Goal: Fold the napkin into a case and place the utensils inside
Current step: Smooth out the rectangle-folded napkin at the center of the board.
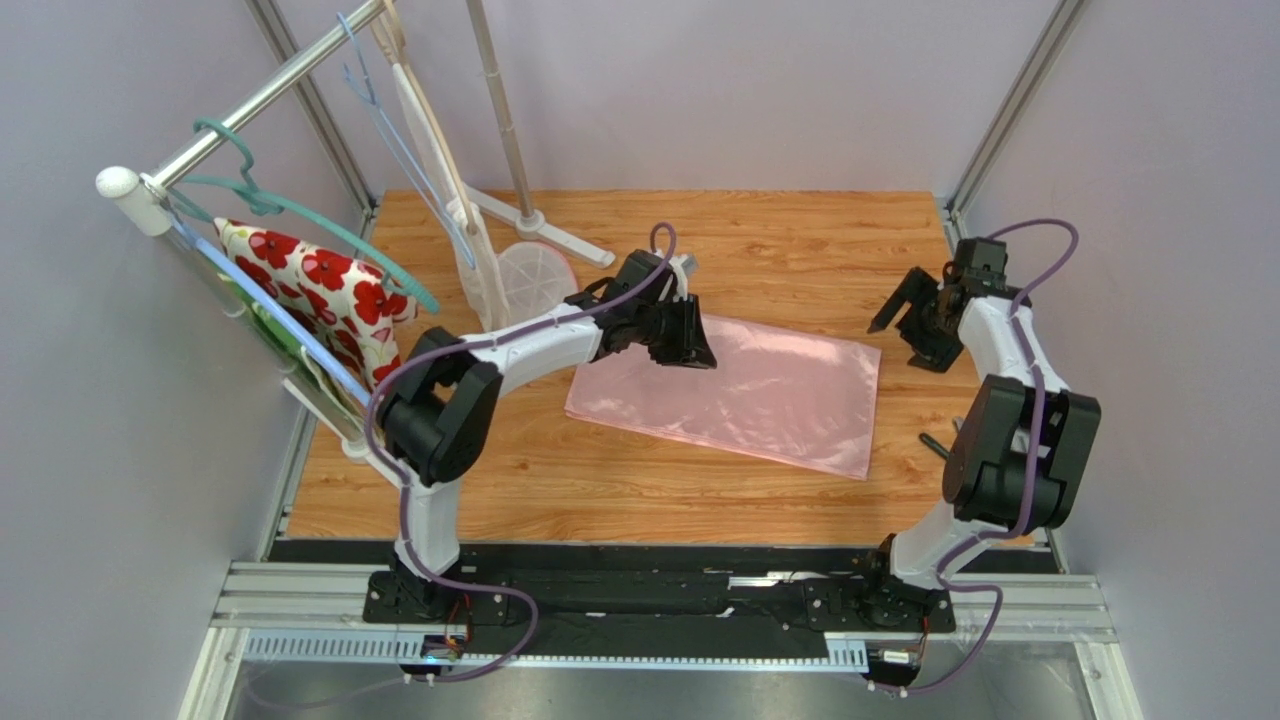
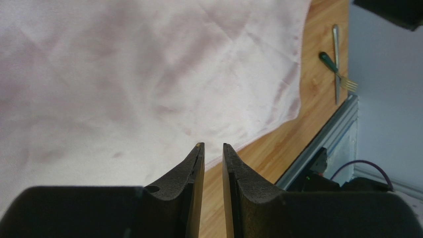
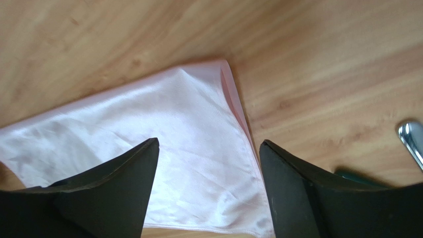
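The pale pink napkin is spread flat as a wide rectangle on the wooden table, seemingly doubled at one corner, and the utensils, a fork among them, are crossed near its edge.

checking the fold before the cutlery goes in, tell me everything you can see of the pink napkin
The napkin is thin, shiny pale-pink cloth, plain, lightly creased. It lies flat on the wooden table as a wide rectangle, seemingly doubled: two layers show at one corner. The left tool hangs over its far left corner; contact is unclear.
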